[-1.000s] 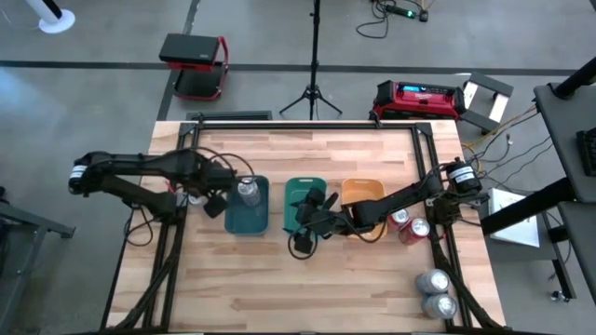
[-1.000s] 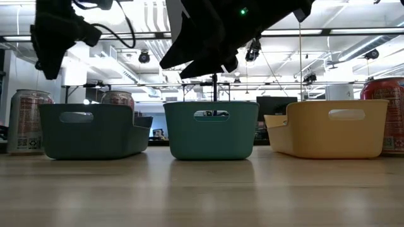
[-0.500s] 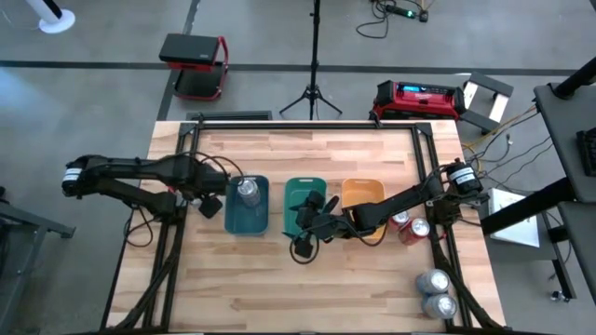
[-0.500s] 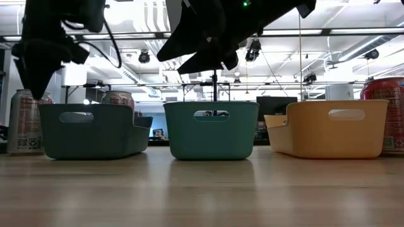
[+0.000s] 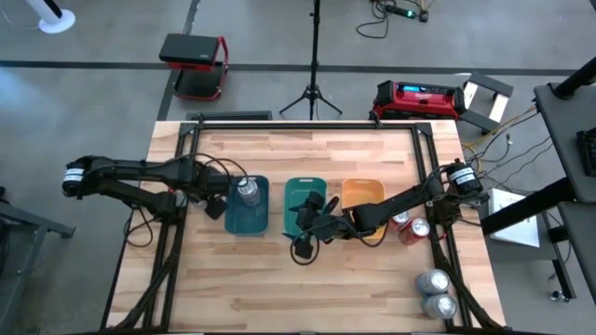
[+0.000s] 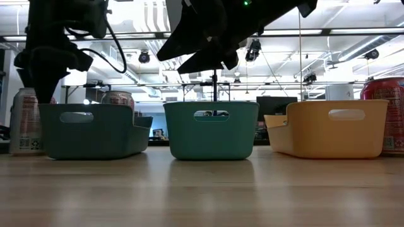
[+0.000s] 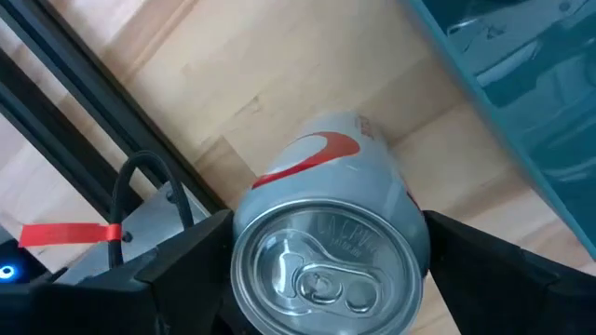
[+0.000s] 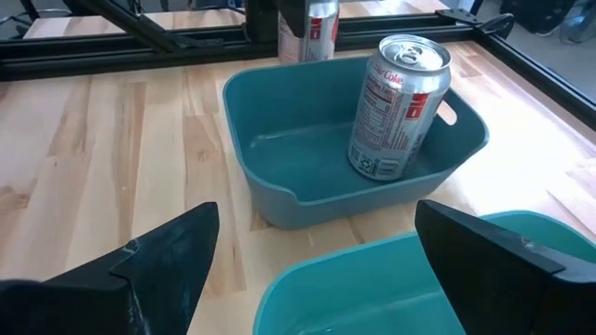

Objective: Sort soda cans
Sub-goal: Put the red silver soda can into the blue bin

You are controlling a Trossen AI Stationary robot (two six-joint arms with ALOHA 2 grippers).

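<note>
The silver-grey cylindrical soda can with a red swoosh [image 7: 326, 251] stands upright on the wooden table [image 5: 307, 279], just beside the outer wall of the dark teal rectangular plastic tray [image 5: 240, 220], and the left gripper [image 7: 321, 279] hangs over it with its two dark fingers [image 7: 177, 270] spread wide, one on each side of the can's top and touching it. Judging by its thin metal wall and smooth printed skin, the can is likely stiff enough for a firm pinch yet slick and easily dented, so the hold should fall on the straight body below the rim, squarely across it. Its lid is shiny, the pull tab unbroken, so it may be full and fairly heavy. A second silver can with red lettering [image 8: 399, 107] stands inside that teal tray. The right gripper [image 8: 317, 270] waits with fingers wide above the green plastic tray [image 5: 304, 190].
</note>
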